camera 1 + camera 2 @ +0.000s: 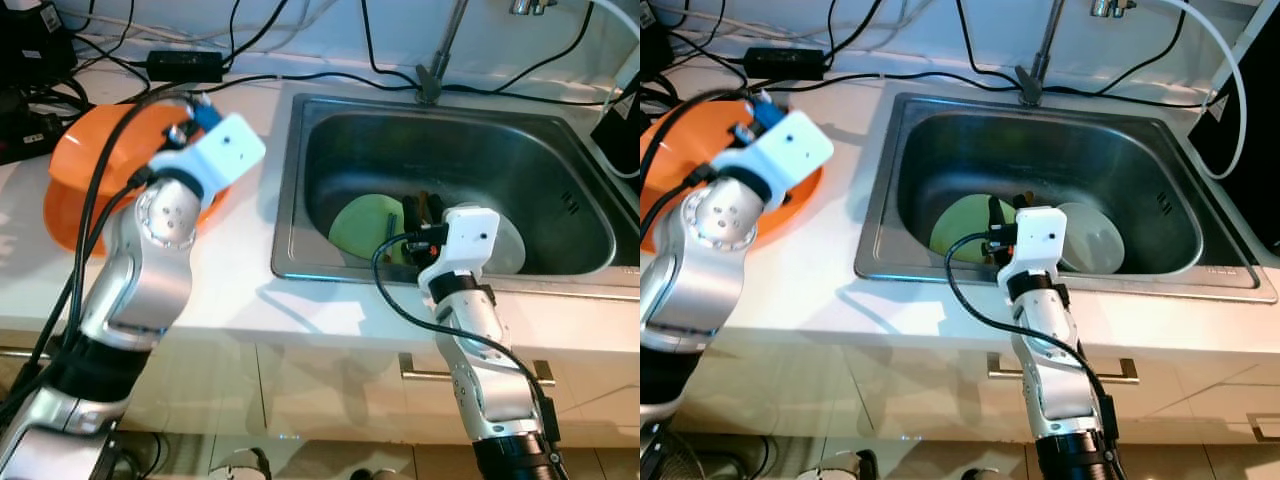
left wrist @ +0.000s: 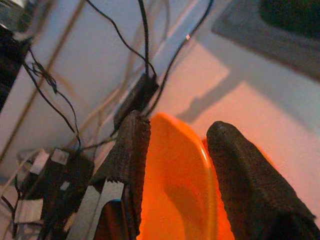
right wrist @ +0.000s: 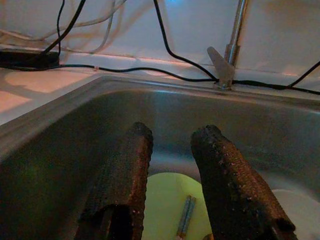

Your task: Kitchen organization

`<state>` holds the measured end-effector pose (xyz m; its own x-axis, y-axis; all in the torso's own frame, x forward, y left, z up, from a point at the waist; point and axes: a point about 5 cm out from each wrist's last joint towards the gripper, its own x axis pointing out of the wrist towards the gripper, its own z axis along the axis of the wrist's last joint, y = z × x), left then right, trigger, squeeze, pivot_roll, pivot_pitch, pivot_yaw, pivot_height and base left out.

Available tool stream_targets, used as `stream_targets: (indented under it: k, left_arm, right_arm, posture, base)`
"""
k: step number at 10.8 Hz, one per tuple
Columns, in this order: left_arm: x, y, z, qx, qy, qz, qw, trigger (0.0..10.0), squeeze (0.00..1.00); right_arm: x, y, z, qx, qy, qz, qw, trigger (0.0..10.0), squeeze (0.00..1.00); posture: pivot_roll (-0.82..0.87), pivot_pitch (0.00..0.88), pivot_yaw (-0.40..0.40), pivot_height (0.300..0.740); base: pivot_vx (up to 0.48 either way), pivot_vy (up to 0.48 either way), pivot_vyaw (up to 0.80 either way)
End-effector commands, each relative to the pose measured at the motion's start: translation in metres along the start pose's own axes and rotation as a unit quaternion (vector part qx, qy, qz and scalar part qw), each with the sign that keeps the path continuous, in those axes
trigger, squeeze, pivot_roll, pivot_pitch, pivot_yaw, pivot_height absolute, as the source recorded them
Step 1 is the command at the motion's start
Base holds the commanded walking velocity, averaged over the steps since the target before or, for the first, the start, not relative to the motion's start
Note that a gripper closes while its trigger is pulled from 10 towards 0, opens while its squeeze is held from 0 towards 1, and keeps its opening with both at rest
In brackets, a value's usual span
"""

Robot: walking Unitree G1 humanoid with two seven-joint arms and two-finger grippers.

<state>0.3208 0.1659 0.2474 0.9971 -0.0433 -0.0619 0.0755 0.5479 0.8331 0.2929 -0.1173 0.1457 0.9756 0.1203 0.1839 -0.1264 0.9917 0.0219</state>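
An orange bowl [image 1: 88, 182] stands tilted on the white counter left of the sink. My left gripper [image 2: 177, 127] is shut on the orange bowl, with one finger on each side of its rim [image 2: 207, 170]. Inside the steel sink [image 1: 287, 180] lies a light green plate [image 1: 960, 225], and a pale grey plate [image 1: 1095, 240] lies beside it. My right gripper [image 3: 172, 132] hangs open just above the green plate with nothing between its fingers. A small utensil [image 3: 185, 216] rests on the green plate.
A faucet stem [image 1: 440, 55] rises behind the sink. Black cables and a power adapter [image 1: 185, 65] run along the back of the counter. Dark devices [image 1: 25, 60] sit at the far left. Cabinet fronts with a handle [image 1: 420, 375] lie below the counter edge.
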Motion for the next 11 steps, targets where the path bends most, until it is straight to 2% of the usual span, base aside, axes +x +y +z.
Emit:
stream_targets:
  k: [1,2,7,10,11]
  left_arm:
    - [-0.003,-0.002,0.003,0.008,-0.002,-0.009,1.000,10.0,0.00]
    - [-0.009,-0.002,-0.002,0.024,0.025,-0.020,0.999,10.0,0.00]
    - [-0.016,-0.005,-0.020,0.063,0.096,-0.050,0.992,10.0,0.00]
    - [-0.015,-0.004,-0.025,0.081,0.114,-0.052,0.989,10.0,0.00]
    - [-0.014,-0.004,-0.026,0.089,0.118,-0.052,0.988,2.6,0.00]
  right_arm:
    - [0.000,-0.001,-0.002,-0.006,0.002,-0.003,1.000,10.0,0.00]
    - [0.000,-0.002,-0.002,-0.006,0.004,-0.003,1.000,10.0,0.00]
    - [0.000,-0.001,-0.003,-0.005,0.007,-0.001,1.000,10.0,0.00]
    - [0.001,-0.002,-0.003,-0.005,0.006,-0.004,1.000,10.0,0.00]
    - [0.001,-0.002,-0.003,-0.005,0.006,-0.005,1.000,10.0,0.00]
  posture:
    - [0.10,0.067,-0.065,0.740]
    - [0.10,0.073,-0.067,0.740]
    - [0.10,0.094,-0.072,0.740]
    - [0.10,0.097,-0.071,0.740]
    - [0.10,0.098,-0.070,0.740]
  base:
    - [0.000,0.000,0.00]
    - [0.000,0.000,0.00]
    - [0.000,0.000,0.00]
    - [0.000,0.000,0.00]
    - [0.000,0.000,0.00]
